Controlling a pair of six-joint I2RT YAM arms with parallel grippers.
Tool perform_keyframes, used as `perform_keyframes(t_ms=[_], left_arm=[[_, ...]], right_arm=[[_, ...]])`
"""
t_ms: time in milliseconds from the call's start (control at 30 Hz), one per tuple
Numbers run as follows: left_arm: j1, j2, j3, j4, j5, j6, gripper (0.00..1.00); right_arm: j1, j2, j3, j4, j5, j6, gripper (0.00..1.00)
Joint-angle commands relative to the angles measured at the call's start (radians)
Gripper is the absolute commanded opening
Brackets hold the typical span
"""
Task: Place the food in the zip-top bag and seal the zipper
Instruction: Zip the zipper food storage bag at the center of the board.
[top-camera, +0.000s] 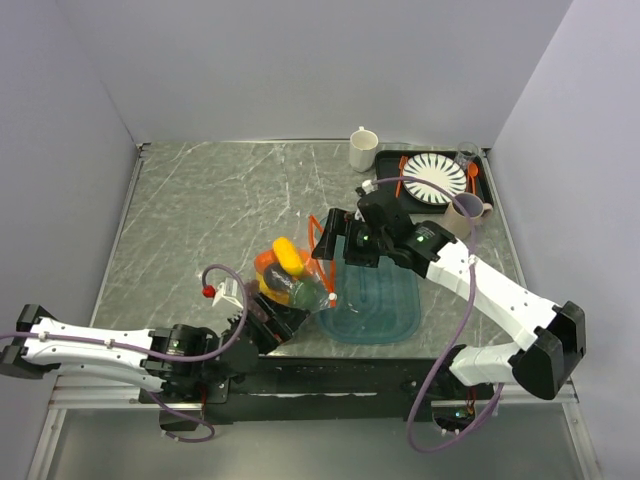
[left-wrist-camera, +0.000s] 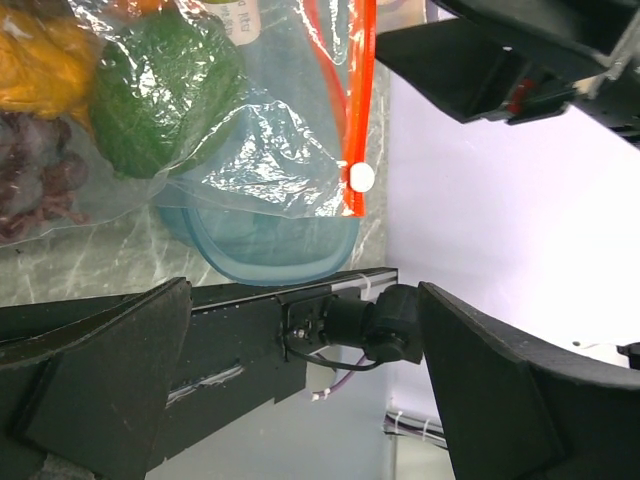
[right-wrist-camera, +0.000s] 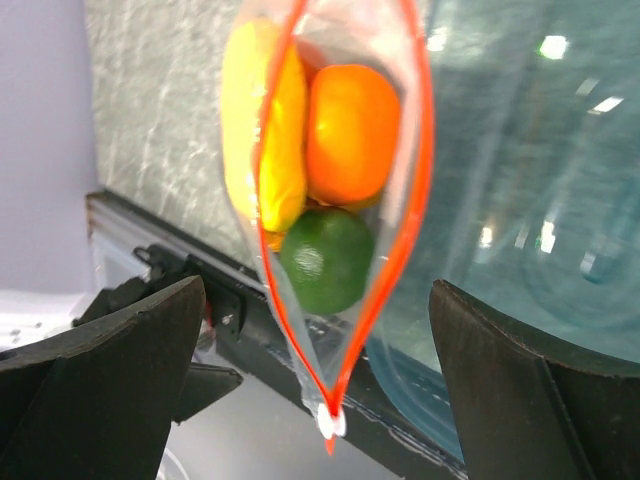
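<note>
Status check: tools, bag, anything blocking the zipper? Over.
Left tool and right tool open, holding nothing. Food inside zip-top bag, zipper unsealed, mouth gaping. Teal tray under the mouth end; nothing across the zipper.

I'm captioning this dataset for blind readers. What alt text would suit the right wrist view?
A clear zip-top bag lies with its orange-red zipper gaping open, showing a yellow fruit, an orange fruit and a green fruit inside. The right end effector, open, frames it with a dark finger at each lower corner; a teal tray fills the right side.
</note>
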Motion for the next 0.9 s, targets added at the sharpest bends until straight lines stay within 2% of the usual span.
perform_keyframes(t_ms=[0,267,567,833,867], left_arm=[[0.008,-0.013,-0.014,0.034,-0.005,0.01,0.99],[0.015,-0.017,-0.025,0.053,0.005,0.02,0.99],[0.024,-0.011,-0.031,0.077,0.024,0.04,0.99],[0.034,0.017,-0.053,0.145,0.054,0.036,0.99],[0.034,0.015,-0.063,0.154,0.055,0.037,0.99]], right_arm=[[-0.01,0.02,-0.019,0.119,-0.101,-0.019,1.0],[-0.011,0.097,-0.016,0.115,-0.095,-0.005,1.0],[-0.014,0.138,-0.068,0.205,-0.106,0.018,1.0],[-0.039,0.157,-0.111,0.326,-0.216,0.059,1.0],[-0.043,0.16,-0.116,0.337,-0.227,0.059,0.97]])
